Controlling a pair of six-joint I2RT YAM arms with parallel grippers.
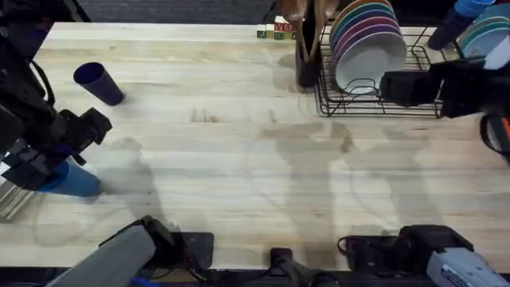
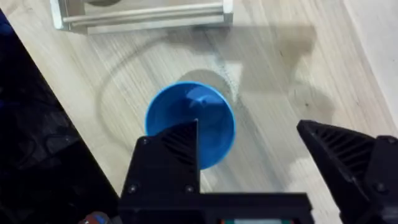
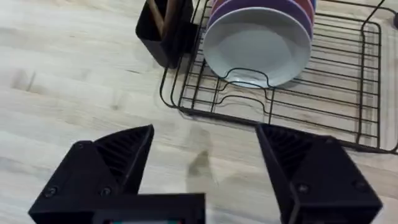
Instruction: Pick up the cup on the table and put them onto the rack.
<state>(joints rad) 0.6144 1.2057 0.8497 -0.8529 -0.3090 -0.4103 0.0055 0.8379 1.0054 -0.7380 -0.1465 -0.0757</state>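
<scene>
Cups on the open tabletop are numbering two overhead: a navy cup [image 1: 99,83] standing near the tabletop's left edge, a blue cup [image 1: 73,180] sitting under the left gripper [image 1: 76,135]. One rack [image 1: 381,102] is standing at the far right edge. In the left wrist view, the open jaws' left finger is over the blue cup [image 2: 190,123]. In the right wrist view, the right gripper [image 3: 205,155] is hanging open just before the rack [image 3: 280,106].

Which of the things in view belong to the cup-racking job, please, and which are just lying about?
Job: light blue cup under the open left gripper; dark blue cup; rack; open right gripper.
Lying about: utensil holder; plates.
</scene>
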